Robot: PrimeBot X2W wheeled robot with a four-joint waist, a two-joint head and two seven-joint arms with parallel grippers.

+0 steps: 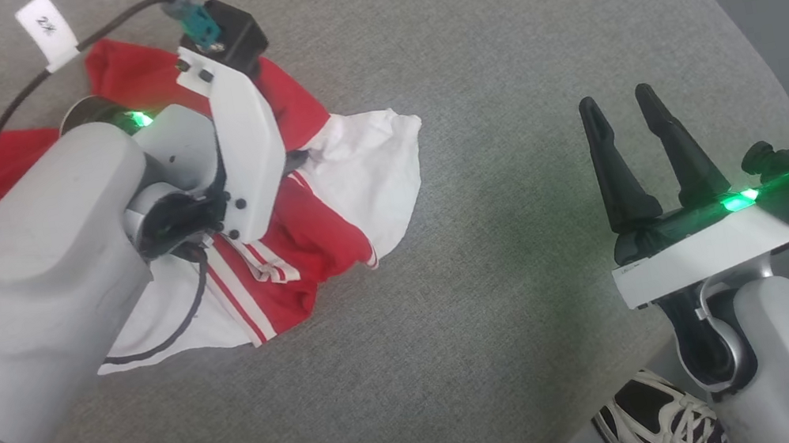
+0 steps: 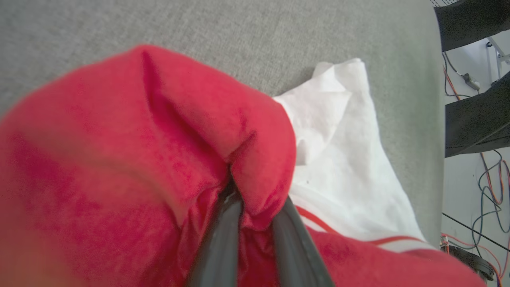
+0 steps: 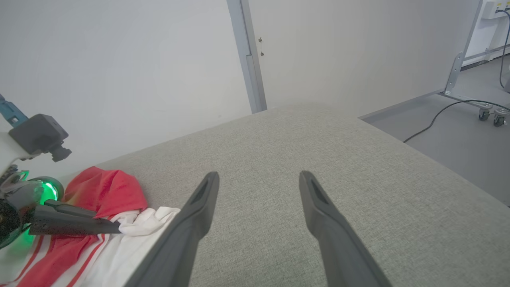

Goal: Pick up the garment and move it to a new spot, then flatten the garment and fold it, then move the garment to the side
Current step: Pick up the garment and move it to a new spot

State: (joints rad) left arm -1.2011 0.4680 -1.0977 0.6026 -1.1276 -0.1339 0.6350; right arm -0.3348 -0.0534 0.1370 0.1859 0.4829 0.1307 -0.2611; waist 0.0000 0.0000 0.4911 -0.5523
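Head view: the garment [image 1: 322, 242] lies crumpled at the left of the surface [image 1: 502, 291]. It is soft red cloth with white sleeve panels and thin red-and-white striped bands, bunched into rounded folds. The surface is a grey, coarse-woven pad with a rounded corner at the right, and past that edge is smooth grey floor. The left end effector [image 2: 259, 201] is nearly closed, its two dark tapered fingers [image 2: 223, 239] pinching a raised fold of the red cloth between them. A white sleeve spreads flatter just beside the grip. The right end effector [image 1: 617, 102] hovers spread wide and empty over bare fabric near the right edge, well apart from the garment. A broad stretch of bare surface lies between the two. One garment, two end effectors, and one laced black-and-white shoe [image 1: 660, 418] on the floor by the near edge.
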